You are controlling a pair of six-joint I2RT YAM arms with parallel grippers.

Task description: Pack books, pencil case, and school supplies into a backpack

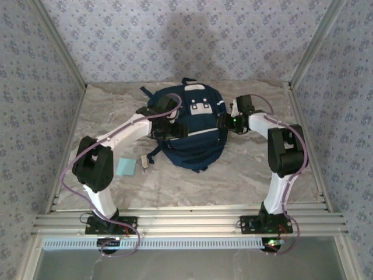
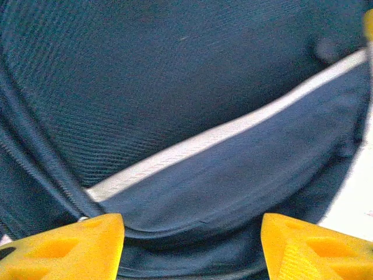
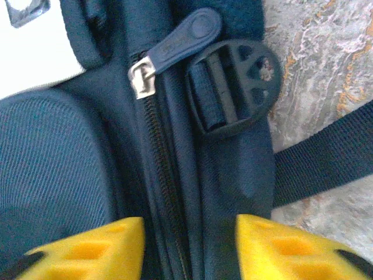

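Observation:
The navy backpack (image 1: 195, 125) lies flat in the middle of the table, its white patches with dots facing up. My left gripper (image 1: 171, 129) rests on its left side; the left wrist view has the jaws open (image 2: 192, 233) over navy fabric and a white stripe (image 2: 233, 125). My right gripper (image 1: 224, 122) is at the pack's right edge, jaws open (image 3: 189, 233) and straddling the closed zip seam below the zip pull (image 3: 175, 46). The light-blue pad (image 1: 125, 167) and the beige eraser block (image 1: 143, 162) lie on the table left of the pack. Paperback and pencil case are out of view.
A round black buckle (image 3: 233, 87) and a dark strap (image 3: 326, 154) lie at the pack's right edge on the marble tabletop (image 1: 245, 175). Patterned walls enclose the table on three sides. Bare tabletop stretches in front of the pack.

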